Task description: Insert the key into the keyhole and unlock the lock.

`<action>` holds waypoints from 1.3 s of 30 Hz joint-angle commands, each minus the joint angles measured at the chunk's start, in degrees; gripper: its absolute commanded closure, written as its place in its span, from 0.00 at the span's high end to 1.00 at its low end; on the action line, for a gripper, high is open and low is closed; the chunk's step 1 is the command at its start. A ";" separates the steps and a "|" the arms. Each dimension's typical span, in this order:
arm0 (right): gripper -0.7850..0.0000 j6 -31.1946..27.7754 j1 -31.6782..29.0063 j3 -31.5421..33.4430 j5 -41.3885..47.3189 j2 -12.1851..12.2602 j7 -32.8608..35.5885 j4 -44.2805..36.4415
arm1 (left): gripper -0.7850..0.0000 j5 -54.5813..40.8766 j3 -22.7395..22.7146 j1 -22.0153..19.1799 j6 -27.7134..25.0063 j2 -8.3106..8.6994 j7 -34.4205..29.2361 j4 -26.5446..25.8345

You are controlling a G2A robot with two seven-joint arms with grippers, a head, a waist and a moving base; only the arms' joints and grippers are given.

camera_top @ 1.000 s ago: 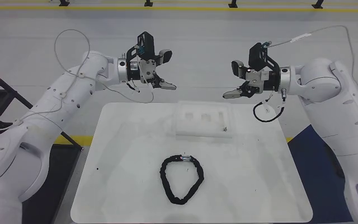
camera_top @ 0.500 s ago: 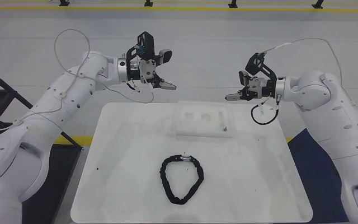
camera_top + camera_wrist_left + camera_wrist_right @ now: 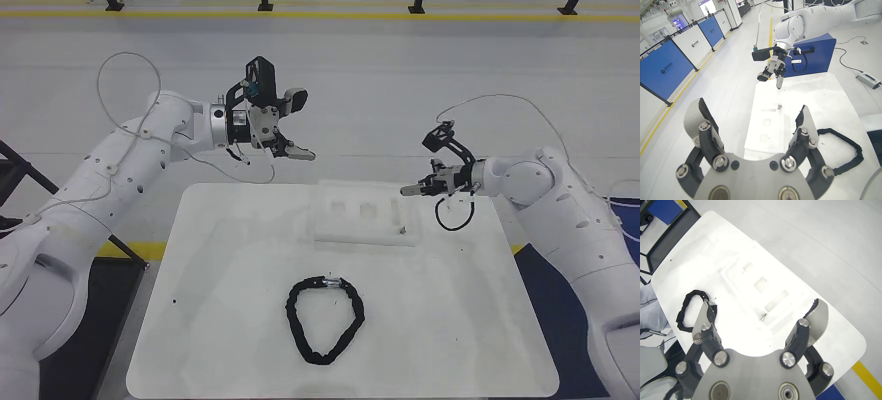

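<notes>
A black fabric-covered chain lock lies in a loop on the white table, its silver lock body on the far side of the loop. A small metal key rests on the right end of the white foam tray. My left gripper hangs open beyond the table's far edge, left of the tray. My right gripper is open just above the tray's far right corner. In the right wrist view the key lies below my open gripper, with the chain lock off to one side.
The foam tray has three shallow rectangular pockets. A blue cabinet stands past the table's right side. A black metal frame stands beside the table's left side. Bare tabletop lies around the chain.
My right arm has lowered and swung its gripper in toward the tray's far right corner, the wrist turning downward. The left arm, key and chain lock have stayed put.
</notes>
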 commanded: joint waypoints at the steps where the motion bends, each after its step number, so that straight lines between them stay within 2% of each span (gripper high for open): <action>1: 1.00 2.37 0.02 -0.64 1.33 -0.59 1.45 0.85 | 1.00 0.00 0.00 0.00 0.00 0.00 0.00 0.00; 8: 1.00 10.05 0.03 -2.06 6.03 -2.55 5.14 3.39 | 1.00 0.00 0.00 0.00 0.00 0.00 0.00 0.00; 21: 1.00 27.80 -1.96 -6.77 5.50 -6.88 5.32 4.83 | 1.00 0.00 0.00 0.00 0.00 0.00 0.00 0.00; 27: 1.00 30.34 -2.18 -7.18 5.96 -8.28 4.11 6.35 | 1.00 0.00 0.00 0.00 0.00 0.00 0.00 0.00; 39: 1.00 30.34 -2.18 -7.18 5.96 -8.28 4.11 6.35 | 1.00 0.00 0.00 0.00 0.00 0.00 0.00 0.00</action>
